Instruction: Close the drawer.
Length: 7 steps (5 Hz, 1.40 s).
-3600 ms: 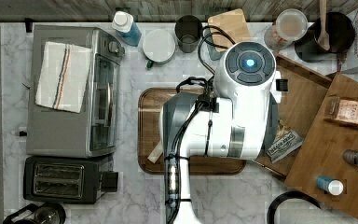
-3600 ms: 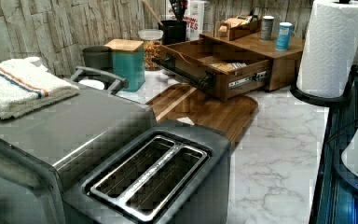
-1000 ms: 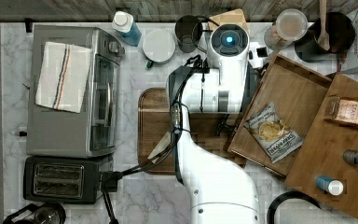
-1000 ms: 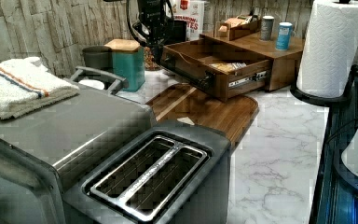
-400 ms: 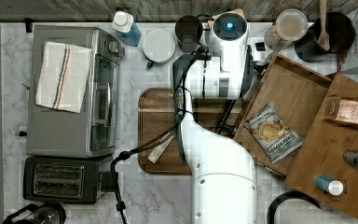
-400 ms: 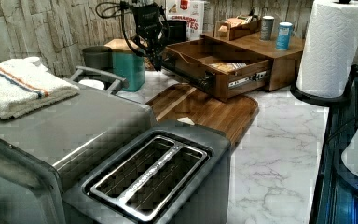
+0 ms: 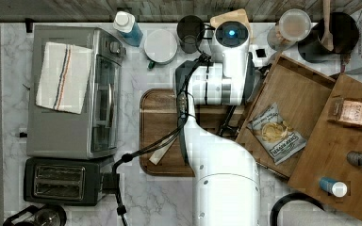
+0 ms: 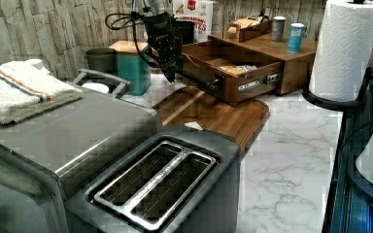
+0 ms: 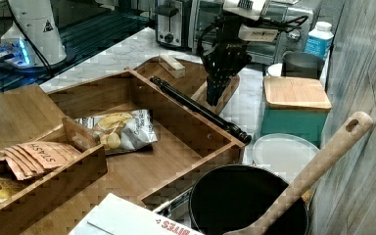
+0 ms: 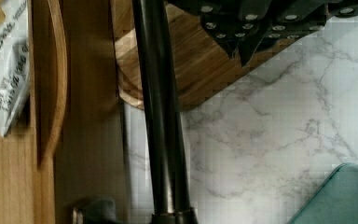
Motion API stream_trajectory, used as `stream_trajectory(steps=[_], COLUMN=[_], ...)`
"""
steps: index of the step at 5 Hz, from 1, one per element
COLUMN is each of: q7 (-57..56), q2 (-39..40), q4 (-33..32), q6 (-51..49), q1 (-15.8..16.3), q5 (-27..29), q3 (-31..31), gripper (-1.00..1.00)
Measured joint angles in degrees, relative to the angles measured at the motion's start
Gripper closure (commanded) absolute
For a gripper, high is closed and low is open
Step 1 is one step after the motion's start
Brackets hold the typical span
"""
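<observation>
Top view: the drawer (image 7: 306, 89) is pulled well out of its cabinet, angled toward the top view's left, with a chip bag (image 7: 275, 133) lying in it. The arm's wrist sits just left of the drawer's front, so the tool under it is covered.

Left view: the gripper (image 8: 167, 73) hangs tip-down just in front of the drawer's front panel, above the far end of the dark wooden serving tray (image 8: 223, 114). Can't say from here if it's touching the front or just beside it.

Right view: this is the useful one. The tips point down just past the black handle bar (image 9: 200, 110), on the outside of the drawer. They look pinched together with nothing between them, which suits a shove.

Wrist view: the bar runs straight through the picture, with the marble counter (image 10: 279, 140) and the tray corner beyond it. The fingertips look to be just clear of the bar.

How I'd do it: get low enough to meet the bar or the front panel squarely, then push along the slide direction. This contact is near one end, so a skewed push could rack the drawer; sliding toward the bar's middle would be safer. The teal canister (image 9: 293, 125) is close, so watch the elbow room.

A rail and how far in it has to go are in sight.
</observation>
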Motion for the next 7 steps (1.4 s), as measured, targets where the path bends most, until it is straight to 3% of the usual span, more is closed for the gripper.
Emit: stream_trajectory(steps=[2, 5, 7], q7=[-6.7, -12.7, -32.2], q2=[-1.4, -8.1, -8.3], q4=[-6.2, -9.3, -9.7], q6=[7.9, 4.1, 12.0], q1=[-2.8, -6.4, -14.1], q5=[0.2, -1.4, 2.8], q3=[-0.1, -0.9, -0.5], gripper=[1.00, 1.00, 1.00])
